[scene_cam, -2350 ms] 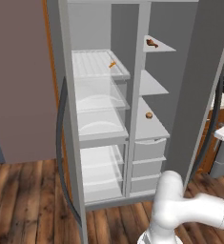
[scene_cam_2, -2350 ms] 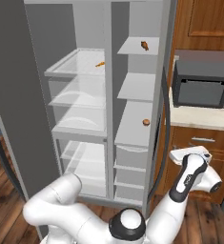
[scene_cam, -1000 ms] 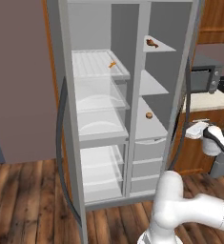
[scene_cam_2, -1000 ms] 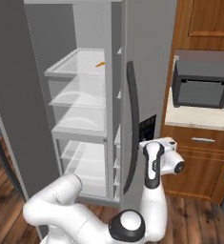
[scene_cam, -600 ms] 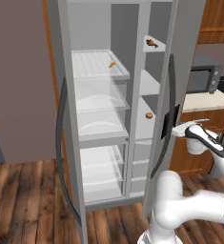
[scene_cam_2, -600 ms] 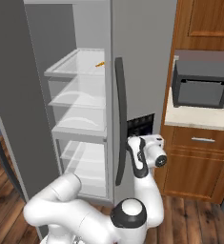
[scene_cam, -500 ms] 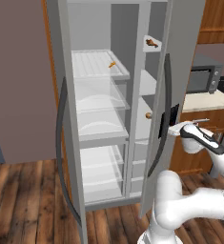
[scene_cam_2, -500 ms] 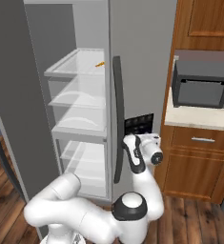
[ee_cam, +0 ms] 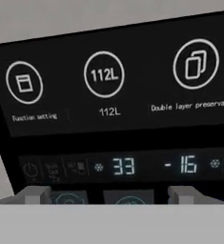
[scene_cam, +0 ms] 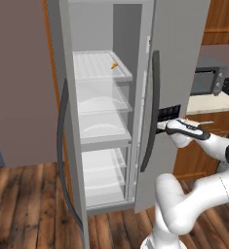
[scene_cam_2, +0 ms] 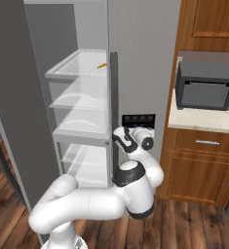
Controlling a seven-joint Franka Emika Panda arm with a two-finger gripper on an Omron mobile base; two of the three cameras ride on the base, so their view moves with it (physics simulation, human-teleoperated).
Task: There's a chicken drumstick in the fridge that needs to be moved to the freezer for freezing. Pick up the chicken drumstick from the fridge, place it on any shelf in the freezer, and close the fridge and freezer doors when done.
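gripper pressing at the right door's control panel, carrot lying on the top shelf

a small orange carrot (scene_cam: 114,65) is lying on the top shelf (scene_cam: 94,68) of the left compartment, toward that shelf's 3 o'clock edge in the left base view; in the right base view it is sitting near the same shelf's 2 o'clock corner, just beside the right door's edge. clear shelves below it are carrying nothing that can be made out.

the left door (scene_cam: 69,146) is standing wide open, its dark curved handle at about 8 o'clock in the left base view. the right door (scene_cam: 172,73) is looking shut or nearly shut, hiding its compartment, with a long dark handle (scene_cam: 150,112) running down its left edge.

the gripper (scene_cam: 161,126) is reaching in from 3 o'clock and meeting the black control panel (ee_cam: 113,109) set in the right door. in the hand view the two finger tips (ee_cam: 33,194) are standing wide apart at 7 and 5 o'clock with nothing between them, right up against the panel's lit display.

a dark microwave (scene_cam_2: 205,87) is sitting on a pale counter (scene_cam_2: 199,121) at 3 o'clock of the fridge, above wooden cabinets (scene_cam_2: 203,165). the floor (scene_cam: 23,209) is dark wood planking.
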